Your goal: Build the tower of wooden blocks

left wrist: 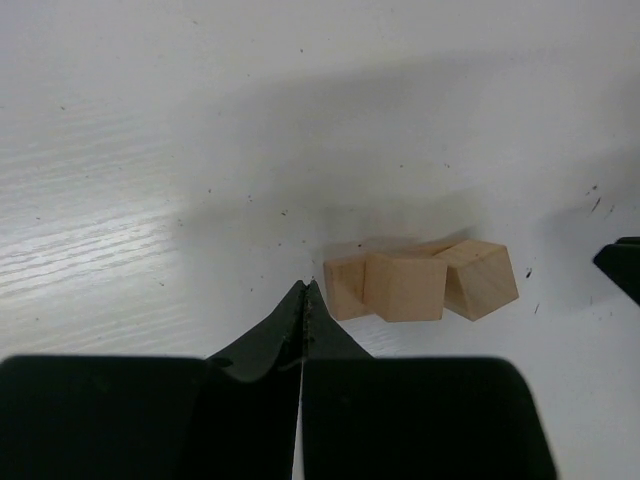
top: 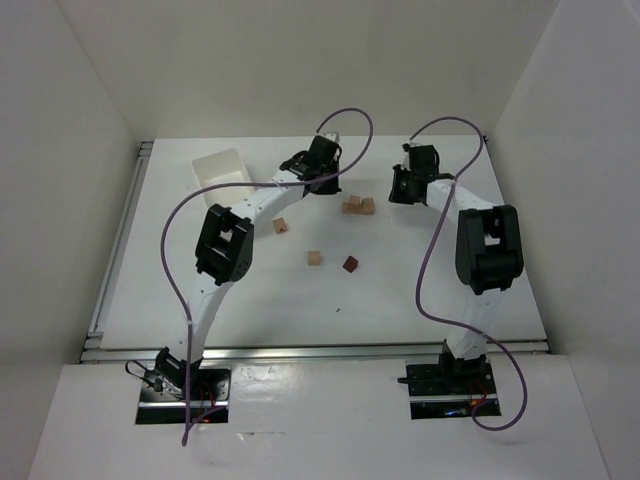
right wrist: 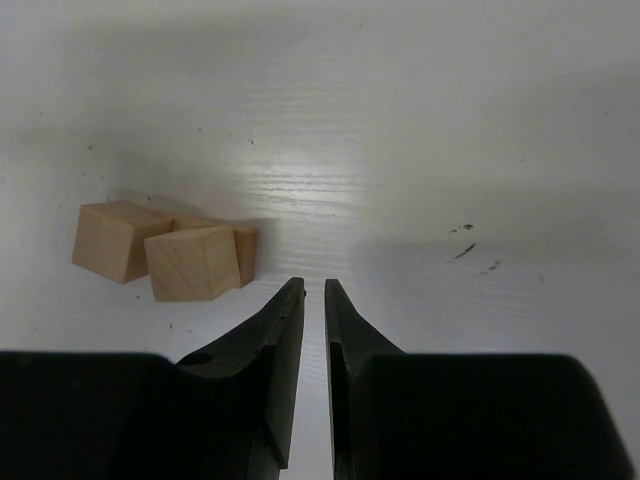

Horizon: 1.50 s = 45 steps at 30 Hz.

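Note:
A small cluster of light tan wood blocks [top: 358, 205] lies on the white table between my two grippers, with no maroon piece on it. In the left wrist view the cluster [left wrist: 410, 285] lies just right of my left gripper [left wrist: 303, 287], which is shut and empty. In the right wrist view the cluster [right wrist: 165, 255] lies to the left of my right gripper [right wrist: 308, 288], whose jaws stand almost together with a thin gap and hold nothing. Loose tan blocks [top: 280, 226] [top: 314, 258] and a dark maroon block [top: 350, 264] lie nearer the front. My left gripper [top: 328, 186] and right gripper [top: 397, 187] flank the cluster.
A white rectangular tray [top: 220, 167] stands at the back left, near the left arm. White walls close in the table on three sides. Purple cables loop over both arms. A black part of the right gripper [left wrist: 622, 268] shows at the right edge of the left wrist view.

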Available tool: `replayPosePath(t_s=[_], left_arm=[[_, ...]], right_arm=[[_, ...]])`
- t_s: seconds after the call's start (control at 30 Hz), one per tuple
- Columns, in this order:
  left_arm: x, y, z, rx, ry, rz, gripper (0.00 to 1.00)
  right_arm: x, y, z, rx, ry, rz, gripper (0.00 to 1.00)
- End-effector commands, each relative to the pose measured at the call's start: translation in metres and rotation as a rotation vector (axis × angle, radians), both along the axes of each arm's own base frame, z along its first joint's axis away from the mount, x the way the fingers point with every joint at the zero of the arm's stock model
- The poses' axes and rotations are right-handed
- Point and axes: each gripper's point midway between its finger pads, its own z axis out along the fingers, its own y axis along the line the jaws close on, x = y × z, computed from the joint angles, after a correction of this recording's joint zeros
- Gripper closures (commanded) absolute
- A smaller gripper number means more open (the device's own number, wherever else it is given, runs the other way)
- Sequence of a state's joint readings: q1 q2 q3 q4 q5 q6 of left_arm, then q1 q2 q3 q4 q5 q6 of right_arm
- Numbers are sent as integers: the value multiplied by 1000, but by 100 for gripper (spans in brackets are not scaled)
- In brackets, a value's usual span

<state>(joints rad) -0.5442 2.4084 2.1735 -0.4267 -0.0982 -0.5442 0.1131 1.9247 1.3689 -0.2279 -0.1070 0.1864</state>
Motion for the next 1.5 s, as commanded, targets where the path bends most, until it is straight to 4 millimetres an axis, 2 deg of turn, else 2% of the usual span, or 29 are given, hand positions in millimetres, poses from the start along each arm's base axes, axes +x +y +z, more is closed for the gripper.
replayPosePath(t_s=[0.0, 0.07, 0.23, 0.4, 0.43, 0.57, 0.7, 0.97, 1.2, 1.47], left_arm=[[7, -19, 19, -45, -65, -63, 100], [8, -22, 21, -63, -67, -66, 100], [5, -26, -7, -61, -21, -77, 100], [4, -32, -10, -89, -14, -94, 100], [4, -32, -15, -85, -6, -94, 100], [5, -34, -11, -95, -12, -101, 100], [1, -36, -15, -106, 7, -109, 100], [-3, -38, -21, -113, 24, -125, 100], [-8, -37, -29, -110, 45, -132, 100], [-13, -44, -29, -117, 50, -151, 100]], right_arm=[[12, 14, -8, -13, -14, 47, 78], [10, 21, -13, -4, -2, 67, 78], [15, 40, -10, 1, -40, 114, 78], [16, 45, -15, 1, -32, 123, 78], [16, 45, -15, 1, -32, 123, 78], [16, 46, -17, 6, -22, 130, 78], [12, 59, -14, 15, -32, 159, 78], [11, 57, -19, 5, -13, 151, 78], [9, 66, -14, 6, -22, 170, 77], [9, 66, -14, 6, -22, 170, 77]])
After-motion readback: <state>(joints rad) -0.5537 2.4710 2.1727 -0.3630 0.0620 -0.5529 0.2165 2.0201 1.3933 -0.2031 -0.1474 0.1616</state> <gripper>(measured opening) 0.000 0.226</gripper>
